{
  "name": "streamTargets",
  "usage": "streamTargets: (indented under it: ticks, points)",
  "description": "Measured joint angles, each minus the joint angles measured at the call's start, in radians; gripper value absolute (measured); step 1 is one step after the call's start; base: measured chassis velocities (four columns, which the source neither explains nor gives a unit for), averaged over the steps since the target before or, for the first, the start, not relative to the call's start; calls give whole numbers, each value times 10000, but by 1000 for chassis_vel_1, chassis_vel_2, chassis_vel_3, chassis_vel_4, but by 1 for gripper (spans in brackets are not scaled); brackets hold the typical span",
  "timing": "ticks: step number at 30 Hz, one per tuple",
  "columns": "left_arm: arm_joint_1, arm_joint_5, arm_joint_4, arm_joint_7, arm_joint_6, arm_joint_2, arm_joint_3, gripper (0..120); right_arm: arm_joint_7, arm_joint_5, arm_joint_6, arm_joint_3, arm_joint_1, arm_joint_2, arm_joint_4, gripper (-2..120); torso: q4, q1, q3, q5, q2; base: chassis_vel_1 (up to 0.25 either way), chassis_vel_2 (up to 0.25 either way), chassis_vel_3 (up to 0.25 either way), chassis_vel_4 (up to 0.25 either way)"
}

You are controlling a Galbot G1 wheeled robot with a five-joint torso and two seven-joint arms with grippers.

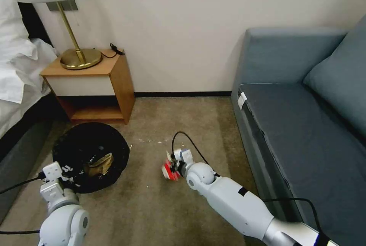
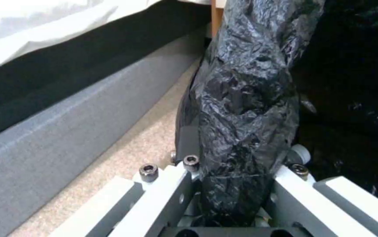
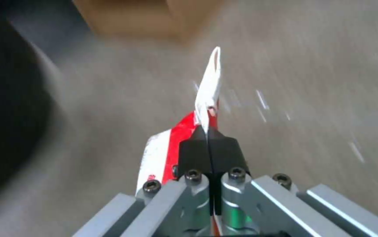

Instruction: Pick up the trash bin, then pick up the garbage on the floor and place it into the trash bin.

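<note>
The trash bin, lined with a black bag, is at the left on the carpet, with tan crumpled garbage inside. My left gripper is shut on the bin's near rim. In the left wrist view the bag-covered rim runs between the two fingers. My right gripper is low over the carpet to the right of the bin, shut on a red-and-white packet. In the right wrist view the black pads pinch the packet, whose white end sticks out past them.
A wooden nightstand with a brass lamp stands behind the bin against the wall. A bed lies along the left and a blue-grey sofa along the right. Bare carpet stretches between them.
</note>
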Motion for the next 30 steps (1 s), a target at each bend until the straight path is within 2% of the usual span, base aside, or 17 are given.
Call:
streamTargets:
  ticks: [6,9,13,18,24,30]
  points:
    - [-52,-10,22,6,0,18,23,2,-173,255,726,64,154,152,422,0,1,0,0,0,0,0,0,0,0]
    - [-76,-63,23,17,2,80,23,2,-759,489,1872,34,383,374,1181,0,1,0,0,0,0,0,0,0,0]
    - [-72,-89,15,28,14,86,28,2,-1336,687,2479,-397,411,397,1566,0,1,0,0,-1,0,0,0,0,0]
    - [-46,-72,-104,45,38,26,106,2,-2175,58,2569,-1395,455,398,1430,0,1,0,0,-1,0,0,0,0,0]
    - [1,26,-225,50,52,-73,169,2,-2262,-330,2603,-2104,631,417,1048,0,1,0,0,-1,0,0,0,0,0]
    - [89,217,-429,54,62,-266,255,2,-2242,-450,2949,-2631,1187,776,311,0,1,0,0,0,0,0,0,0,0]
